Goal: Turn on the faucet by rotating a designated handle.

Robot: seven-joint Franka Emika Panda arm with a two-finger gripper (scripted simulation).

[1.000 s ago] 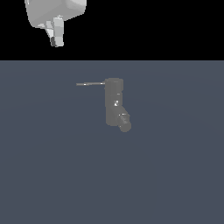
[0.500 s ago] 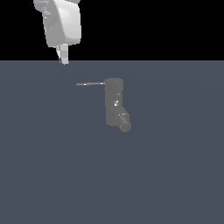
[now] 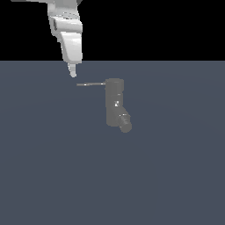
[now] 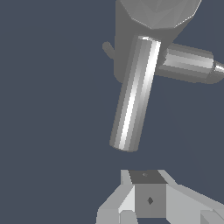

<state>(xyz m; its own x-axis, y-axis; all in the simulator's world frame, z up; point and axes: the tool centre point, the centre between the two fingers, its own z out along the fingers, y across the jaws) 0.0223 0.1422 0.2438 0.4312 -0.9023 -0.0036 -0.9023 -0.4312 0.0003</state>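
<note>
The faucet point(image 3: 114, 103) is a dull-grey upright cylinder on the flat grey floor, with a stubby spout point(image 3: 124, 123) angling out near its base. The thin grey handle point(image 3: 91, 84) sticks out level from its top toward the exterior view's left. My gripper point(image 3: 72, 73) hangs from the white arm, its fingers together and empty, just above and slightly left of the handle's free end, not touching it. In the wrist view the handle point(image 4: 133, 94) fills the middle, the faucet point(image 4: 155, 17) and spout point(image 4: 188, 63) lie beyond it, and my gripper point(image 4: 148, 194) shows at the edge.
The white arm point(image 3: 68, 30) reaches down from the top of the exterior view. The flat grey floor point(image 3: 52, 167) spreads all around the faucet. The background above it is black.
My gripper has come down and moved toward the exterior view's right, from high above the floor to just beside the handle's free end. The faucet and handle have not moved.
</note>
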